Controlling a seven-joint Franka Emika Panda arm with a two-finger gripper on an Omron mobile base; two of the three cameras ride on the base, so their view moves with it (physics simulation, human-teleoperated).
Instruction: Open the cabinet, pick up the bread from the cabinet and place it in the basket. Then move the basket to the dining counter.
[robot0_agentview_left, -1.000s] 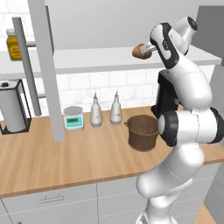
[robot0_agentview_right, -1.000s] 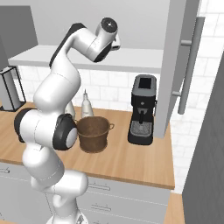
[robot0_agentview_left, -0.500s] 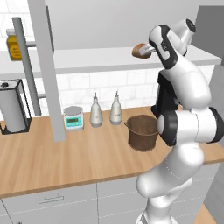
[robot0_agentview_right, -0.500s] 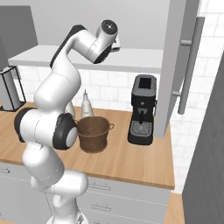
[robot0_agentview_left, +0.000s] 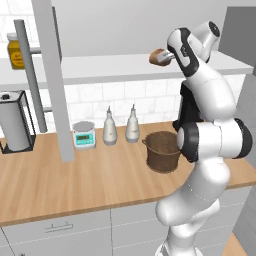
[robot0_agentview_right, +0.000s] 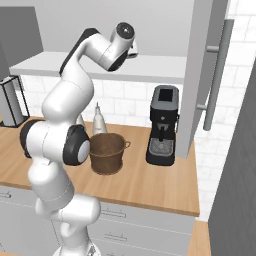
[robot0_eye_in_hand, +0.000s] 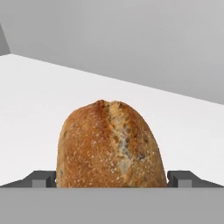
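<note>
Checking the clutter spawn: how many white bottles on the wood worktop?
2. Both small white bottles stand side by side by the tiled wall, one next to the small teal kitchen scale, the other behind the dark brown woven basket. The arm may hide others.

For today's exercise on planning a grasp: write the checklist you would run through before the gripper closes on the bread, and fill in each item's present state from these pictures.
1. Cabinet door swung open, shelf reachable: ok.
2. Bread lying on the white shelf, nothing crowding it: ok.
3. Gripper open, one fingertip on each side of the bread: ok.
4. Fingertips far enough along the bread for a firm grip: cannot tell; the hand view shows just their ends.
5. Bread centred between the jaws: ok, the gaps look roughly even.
6. Basket upright on the worktop below, mouth free to receive the bread: ok.
</note>
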